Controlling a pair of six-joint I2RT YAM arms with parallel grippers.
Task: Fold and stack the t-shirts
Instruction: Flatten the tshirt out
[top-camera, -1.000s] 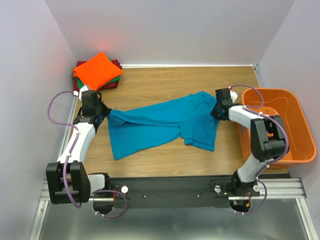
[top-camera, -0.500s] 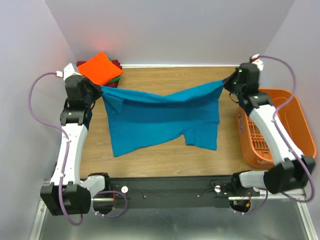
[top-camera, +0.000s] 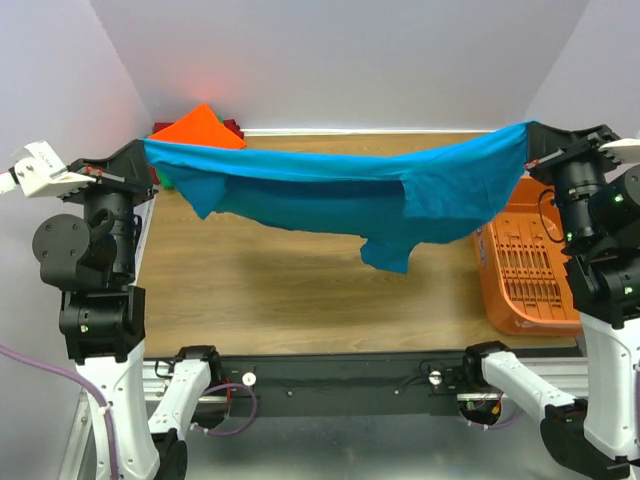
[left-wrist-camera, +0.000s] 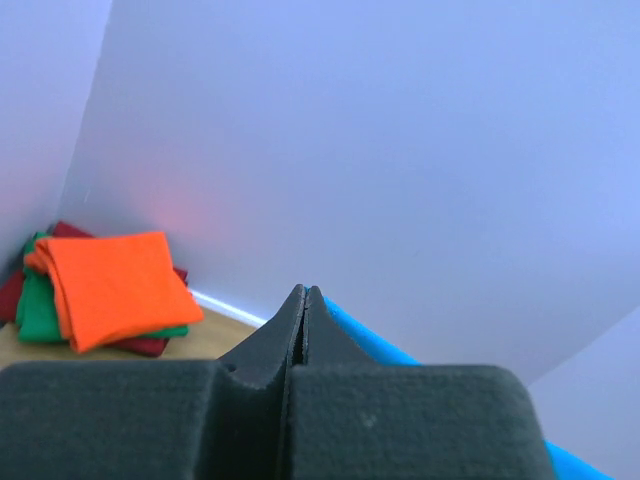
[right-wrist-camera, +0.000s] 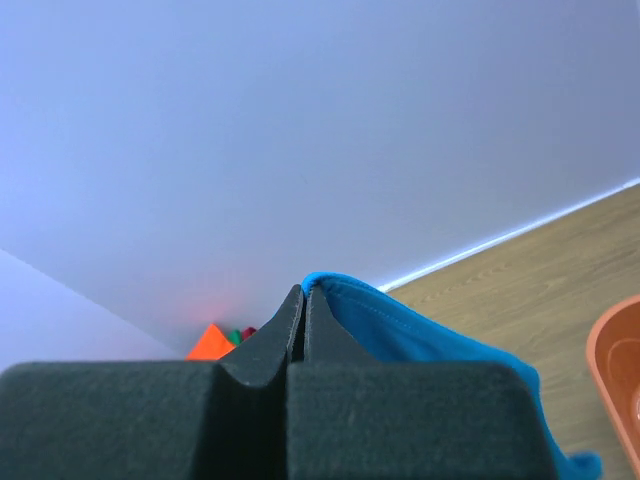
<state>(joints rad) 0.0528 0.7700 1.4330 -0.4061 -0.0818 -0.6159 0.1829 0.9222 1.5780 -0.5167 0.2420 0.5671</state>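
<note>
Teal-blue t-shirt (top-camera: 330, 185) is pinched at both ends: left gripper (top-camera: 140, 150) is clamped on its left corner and right gripper (top-camera: 528, 128) on its right corner. Both wrist views show the jaws pressed together on cloth. The shirt hangs between them as a sagging span above the table (top-camera: 280, 300), with a lower flap drooping right of centre, and none of it appears to touch the wood. Both arms are up high and spread wide, the left over the table's left edge and the right over the orange basket (top-camera: 520, 270), with fingers aimed inward and toward the back wall (top-camera: 340, 60). A folded stack sits in the far-left corner, with the orange t-shirt (top-camera: 195, 125) on top and the dark red t-shirt (top-camera: 234, 127) peeking out beneath. From above it is partly hidden behind the teal cloth. Left wrist view shows the whole stack, orange square over green t-shirt (left-wrist-camera: 35, 312) over dark red, plus only a thin teal strip beside the finger. Right wrist view shows the teal hem running from the fingertip down to the right, the basket rim at the frame edge, and a sliver of the orange stack far off.
</note>
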